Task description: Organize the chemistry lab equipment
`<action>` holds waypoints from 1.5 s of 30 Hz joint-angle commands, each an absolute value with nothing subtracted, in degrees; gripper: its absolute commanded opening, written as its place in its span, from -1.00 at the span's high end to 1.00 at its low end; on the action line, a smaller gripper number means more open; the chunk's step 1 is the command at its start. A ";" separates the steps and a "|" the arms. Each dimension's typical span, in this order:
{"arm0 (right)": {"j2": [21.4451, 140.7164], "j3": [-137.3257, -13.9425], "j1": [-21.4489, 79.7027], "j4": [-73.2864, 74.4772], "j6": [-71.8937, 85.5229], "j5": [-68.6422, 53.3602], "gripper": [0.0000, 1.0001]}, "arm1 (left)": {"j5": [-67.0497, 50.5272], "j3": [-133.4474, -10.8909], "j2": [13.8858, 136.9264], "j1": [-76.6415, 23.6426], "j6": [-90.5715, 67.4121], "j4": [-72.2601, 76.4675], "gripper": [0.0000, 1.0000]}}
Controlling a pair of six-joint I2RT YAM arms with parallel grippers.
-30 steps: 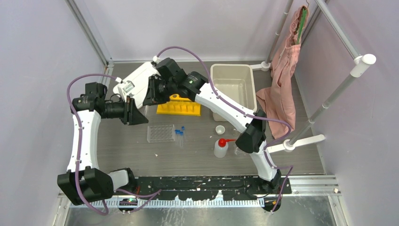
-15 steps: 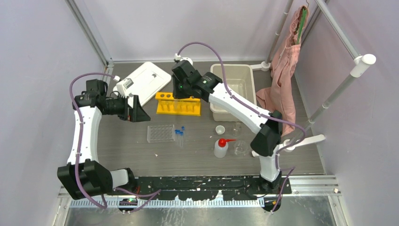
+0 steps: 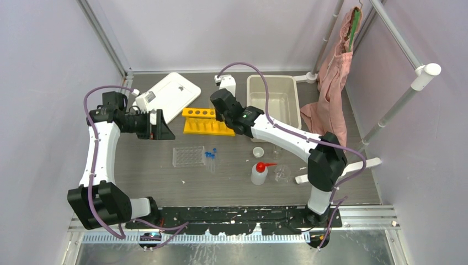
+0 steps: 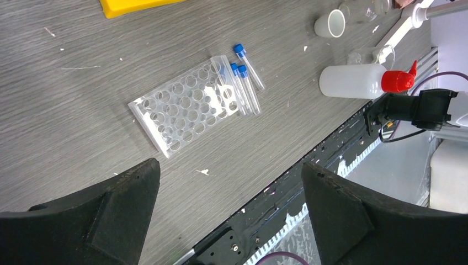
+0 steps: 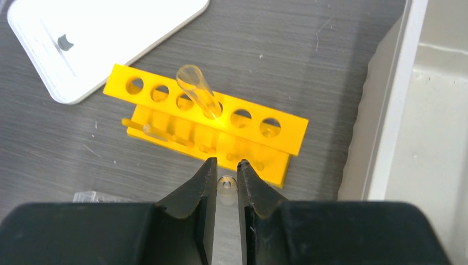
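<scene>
- Your right claw (image 5: 226, 164) is clenched on a short clear glass tube (image 5: 226, 185). You see the tube end-on between the two black fingers, held just on the near side of the yellow six-hole plastic rack (image 5: 204, 118).
- In that rack, a second clear glass tube (image 5: 197, 91) sits in the fourth hole from the left, tilted toward the upper left.
- Out from the rack, a flat white device (image 5: 94, 38) lies off its left end and a beige plastic tub (image 5: 386, 110) stands just to its right, both on the grey desk (image 5: 309, 38).
- Your left claw (image 4: 229, 168) is released, fingers spread wide and grasping nothing, up above the desk.
- Under it, the clear multi-well plastic tray (image 4: 185, 113) lies flat.
- Three small blue-capped vials (image 4: 245, 83) lie on their sides at the tray's right edge: two against it, the third just beside them.
- Farther right come the white squeeze bottle with red spout (image 4: 353, 81), the tiny white cup (image 4: 329, 23) and the small glass beakers (image 3: 282, 174), all near one another.
</scene>
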State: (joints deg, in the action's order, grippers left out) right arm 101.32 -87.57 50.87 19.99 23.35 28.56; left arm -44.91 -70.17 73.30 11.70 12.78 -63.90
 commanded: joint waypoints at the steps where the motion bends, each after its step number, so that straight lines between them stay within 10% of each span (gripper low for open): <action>1: 102.06 -88.05 51.13 9.71 21.16 31.19 0.99 | -44.26 -71.07 72.68 11.69 12.53 -62.64 -0.99; 45: 110.51 -85.83 51.12 5.09 18.55 33.80 0.99 | -42.83 -71.21 73.06 11.72 13.55 -62.84 -0.99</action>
State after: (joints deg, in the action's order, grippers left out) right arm 110.69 -86.17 50.87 7.46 18.50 32.47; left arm -42.57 -70.17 73.71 11.70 12.67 -63.90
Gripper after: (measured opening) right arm 0.232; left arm 0.996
